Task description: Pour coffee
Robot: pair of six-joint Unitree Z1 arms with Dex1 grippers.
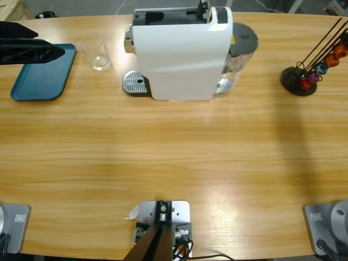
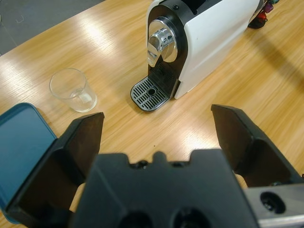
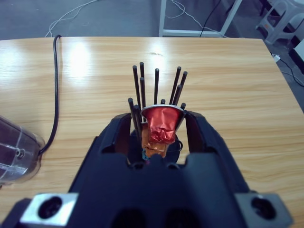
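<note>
From above, the left gripper [image 1: 54,51] pokes in from the left edge, lying flat over the blue tray [image 1: 32,87]. Past its tips stands the clear glass cup [image 1: 98,53], mouth up. Farther on sits the white coffee machine [image 1: 179,54], lying long across the table, with its spout end and drip grate [image 1: 135,82] facing the cup. A black capsule stand [image 1: 304,76] with coloured capsules is well apart at the far right. The right gripper does not show here.

In the left wrist view, the left gripper [image 2: 156,133] is tipped down at the table, its fingers [image 2: 85,137] wide apart and holding nothing. The cup [image 2: 73,90] is ahead of the left finger, and the machine [image 2: 199,42] is ahead between the fingers, silver spout toward us.

In the right wrist view, the right gripper [image 3: 159,126] sits at the stand's thin black rods [image 3: 156,85]. Its fingers [image 3: 199,130] are narrow, holding a shiny red coffee capsule [image 3: 161,124], wide rim up.
</note>
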